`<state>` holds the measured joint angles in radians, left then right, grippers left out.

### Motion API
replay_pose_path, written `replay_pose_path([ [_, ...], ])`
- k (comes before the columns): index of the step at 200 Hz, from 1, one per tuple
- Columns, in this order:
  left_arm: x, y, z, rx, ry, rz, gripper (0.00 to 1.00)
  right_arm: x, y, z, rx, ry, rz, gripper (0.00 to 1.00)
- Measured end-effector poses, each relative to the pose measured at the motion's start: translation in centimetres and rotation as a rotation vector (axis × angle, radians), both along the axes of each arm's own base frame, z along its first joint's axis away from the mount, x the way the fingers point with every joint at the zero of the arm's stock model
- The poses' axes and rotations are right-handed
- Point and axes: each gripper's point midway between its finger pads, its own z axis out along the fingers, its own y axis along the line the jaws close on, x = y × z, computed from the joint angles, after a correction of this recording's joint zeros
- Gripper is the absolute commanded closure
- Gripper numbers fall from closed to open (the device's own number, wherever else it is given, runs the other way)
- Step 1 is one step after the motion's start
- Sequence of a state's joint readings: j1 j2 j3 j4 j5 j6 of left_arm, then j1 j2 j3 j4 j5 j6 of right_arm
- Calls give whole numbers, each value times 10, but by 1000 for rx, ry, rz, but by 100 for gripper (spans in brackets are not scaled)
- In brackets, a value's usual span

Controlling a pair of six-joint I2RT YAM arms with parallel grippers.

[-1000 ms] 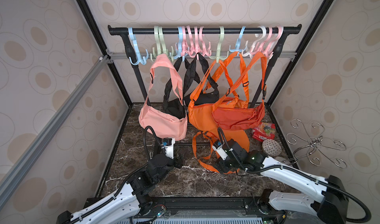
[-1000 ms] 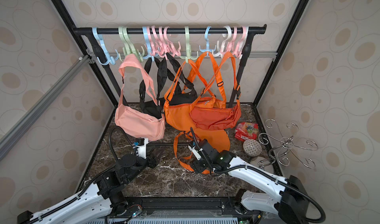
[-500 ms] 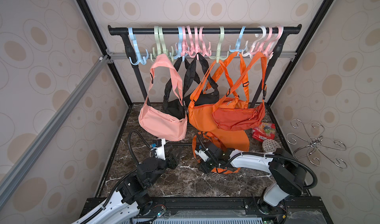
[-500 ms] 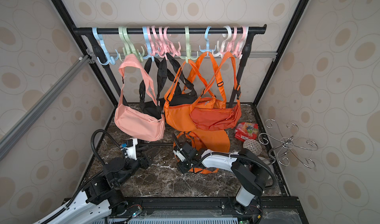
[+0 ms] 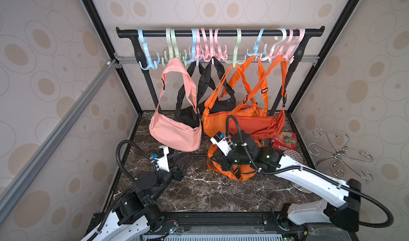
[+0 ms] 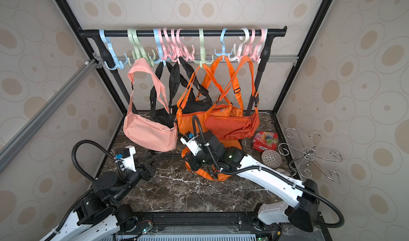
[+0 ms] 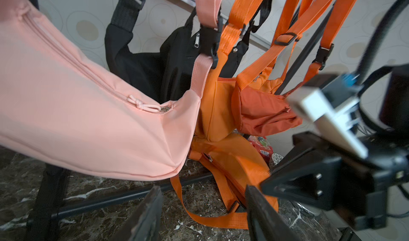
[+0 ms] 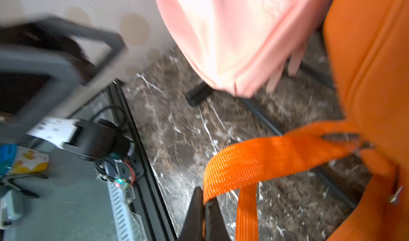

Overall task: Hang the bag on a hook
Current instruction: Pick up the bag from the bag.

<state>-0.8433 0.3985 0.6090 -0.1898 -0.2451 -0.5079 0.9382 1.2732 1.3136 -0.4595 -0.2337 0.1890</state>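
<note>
Rail (image 5: pixel 221 33) spans the back of the cell and carries plastic hooks (image 5: pixel 148 56) along its length; the blue one furthest left is bare. Pink bag (image 5: pixel 174 135) hangs next, zip closed, contents not visible. Two black bags (image 5: pixel 188 116) hang behind it, partly hidden; one zip pull shows in the left wrist view, contents not visible. An orange bag (image 5: pixel 217 122) and a rust bag (image 5: pixel 256 124) hang to the right with straps crossing, both closed. Above the marble floor, the left gripper (image 7: pixel 203 213) sits below the pink bag with fingers (image 7: pixel 150 213) spread apart and nothing between them. The floor bag (image 7: pixel 234 153), orange, lies crumpled on the marble under the hung orange bags, not on any hook; whether it is zipped cannot be told. Its strap (image 8: pixel 265 160) loops out toward the front. The right gripper (image 8: pixel 204 206) is clenched on that strap, jaws pressed together with the webbing pinched between them; in both top views the wrist covers much of the bag. Right of the bag lies a red snack packet (image 5: pixel 284 140), sealed. Just beside it is a patterned bowl (image 6: pixel 271 159); its contents cannot be told. A wire rack (image 5: pixel 340 153) is at the right wall, its curled arms bare.
</note>
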Motion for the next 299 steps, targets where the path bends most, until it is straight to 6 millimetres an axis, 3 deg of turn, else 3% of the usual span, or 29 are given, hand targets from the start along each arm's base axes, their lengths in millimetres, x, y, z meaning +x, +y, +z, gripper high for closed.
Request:
replay_pose_path([
  [14, 0, -9, 9, 10, -16, -37, 35, -9, -4, 44, 70, -53, 34, 100],
  [27, 1, -23, 12, 27, -24, -88, 33, -18, -7, 69, 101, -73, 70, 100],
  [73, -5, -59, -1, 126, -36, -258, 24, -38, -15, 115, 111, -101, 154, 100],
  [107, -18, -60, 32, 160, -137, -313, 23, -44, -24, 149, 122, -173, 174, 100],
  [130, -23, -51, 61, 155, -202, -297, 20, -45, -26, 144, 92, -178, 182, 100],
  [158, -32, -39, 62, 154, -210, -290, 19, -35, -28, 116, 8, -161, 152, 100],
  [162, -32, -38, 60, 161, -203, -286, 4, -34, -28, 112, -4, -158, 148, 100],
  [165, -32, -37, 58, 164, -199, -286, 1, -33, -29, 108, -16, -155, 143, 100],
  [185, -28, -36, 32, 222, -147, -273, 0, -24, -33, 93, -57, -141, 112, 100],
  [204, -31, -36, -4, 294, -95, -280, 0, -14, -40, 93, -63, -146, 78, 100],
  [216, -33, -35, -16, 332, -84, -282, 0, -10, -44, 95, -62, -151, 62, 100],
  [251, -30, -37, -17, 420, -119, -260, 0, 1, -52, 107, -45, -172, 27, 100],
  [299, -40, -73, -38, 638, -191, -316, 0, 12, -53, 129, -11, -209, 13, 100],
])
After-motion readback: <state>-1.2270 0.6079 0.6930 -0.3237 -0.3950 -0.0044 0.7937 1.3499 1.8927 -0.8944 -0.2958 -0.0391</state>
